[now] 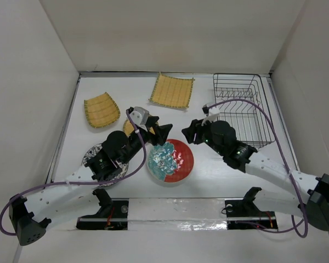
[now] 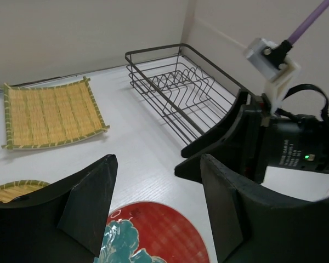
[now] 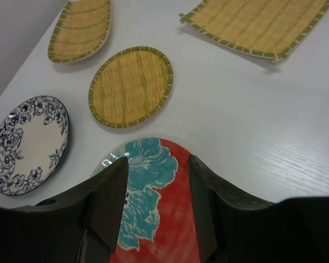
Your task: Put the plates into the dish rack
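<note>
— Looking from above, left gripper point(image 1: 162, 133) and right gripper point(image 1: 189, 133) face each other over the red plate point(image 1: 171, 160) at its far rim, both about half open, holding nothing; dish rack point(image 1: 241, 109) sits far right, unloaded.
— Left wrist view: the right gripper point(image 2: 180, 162) is close ahead. If both advance, they collide.
— Right wrist view: open fingers point(image 3: 107, 203) frame the flat plate's edge. They could skid and shove it away.
</note>
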